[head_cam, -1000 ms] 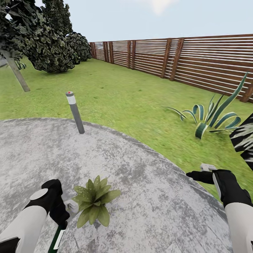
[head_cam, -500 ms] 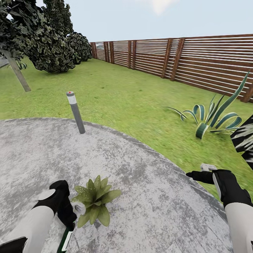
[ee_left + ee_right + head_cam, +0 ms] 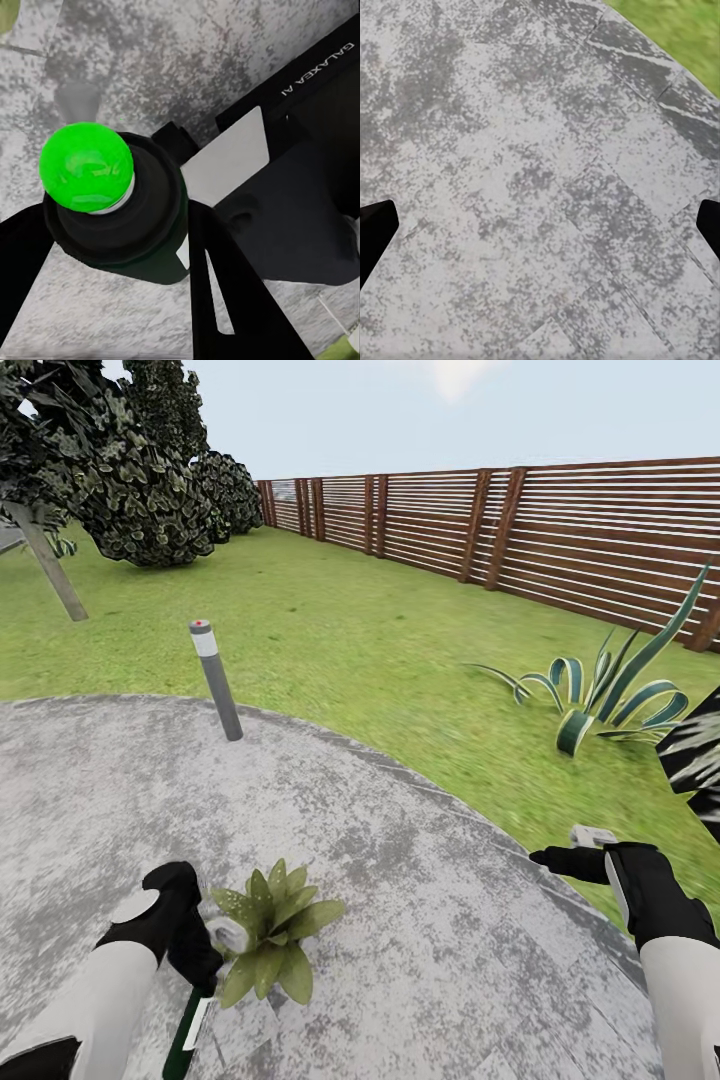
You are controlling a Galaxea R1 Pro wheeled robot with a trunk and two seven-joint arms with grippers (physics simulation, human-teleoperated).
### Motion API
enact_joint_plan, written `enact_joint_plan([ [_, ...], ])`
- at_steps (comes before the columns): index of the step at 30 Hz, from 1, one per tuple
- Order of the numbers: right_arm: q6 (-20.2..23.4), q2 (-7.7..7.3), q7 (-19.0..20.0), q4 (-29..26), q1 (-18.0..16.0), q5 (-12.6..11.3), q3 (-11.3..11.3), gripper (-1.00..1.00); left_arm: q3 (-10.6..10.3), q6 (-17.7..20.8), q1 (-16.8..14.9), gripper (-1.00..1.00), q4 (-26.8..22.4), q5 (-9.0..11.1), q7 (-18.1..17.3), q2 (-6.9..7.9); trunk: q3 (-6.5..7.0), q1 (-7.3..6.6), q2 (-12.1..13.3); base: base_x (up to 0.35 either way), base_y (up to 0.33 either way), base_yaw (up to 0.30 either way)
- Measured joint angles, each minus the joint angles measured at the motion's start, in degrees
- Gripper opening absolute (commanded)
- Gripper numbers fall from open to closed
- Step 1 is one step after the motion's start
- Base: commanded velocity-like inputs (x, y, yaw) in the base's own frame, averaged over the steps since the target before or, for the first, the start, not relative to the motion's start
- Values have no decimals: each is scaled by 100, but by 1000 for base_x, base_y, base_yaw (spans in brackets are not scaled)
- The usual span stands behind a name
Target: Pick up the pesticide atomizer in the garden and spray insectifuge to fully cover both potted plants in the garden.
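My left gripper (image 3: 195,970) is shut on the pesticide atomizer (image 3: 187,1028), a slim dark bottle with a white label, held low over the paved patch. In the left wrist view the atomizer (image 3: 146,221) carries a bright green dot on top and sits between the black fingers (image 3: 225,300) of the left gripper (image 3: 112,247). One potted plant (image 3: 268,932), a low rosette of speckled green leaves, stands just right of that gripper, almost touching it. The right gripper (image 3: 558,857) hovers at the patch's right edge; the right wrist view shows it (image 3: 540,225) open over bare paving.
The round mottled grey paved patch (image 3: 430,920) lies in front of me, with lawn (image 3: 380,650) beyond. A grey lamp post (image 3: 216,682) leans at the patch's far edge. A striped agave (image 3: 600,700) grows at the right, a brown slatted fence (image 3: 560,530) runs behind, and trees (image 3: 110,470) stand at the left.
The left gripper, with the atomizer in it, has shifted right and closer to the potted plant. My right arm has stayed where it was.
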Motion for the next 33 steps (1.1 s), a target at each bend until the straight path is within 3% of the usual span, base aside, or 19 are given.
enact_joint_plan([
  [5,0,0,0,0,0,0,0,100,2,0,5,-100,123,-187,0,134,0,0,0,0,0,0],
  [10,0,0,0,0,0,0,0,100,-5,10,1,-100,504,-247,-1,159,0,0,0,0,0,0],
  [16,0,0,0,0,0,0,0,100,2,28,-39,-100,-42,-261,0,-69,0,0,0,0,0,0],
  [24,0,0,0,0,0,0,0,100,1,21,-14,-100,-43,-276,0,-82,0,0,0,0,0,0],
  [29,0,0,0,0,0,0,0,100,-2,2,9,-100,584,-270,-1,54,0,0,0,0,0,0],
  [33,0,0,0,0,0,0,0,100,8,11,3,-100,637,-269,-2,80,0,0,0,0,0,0],
])
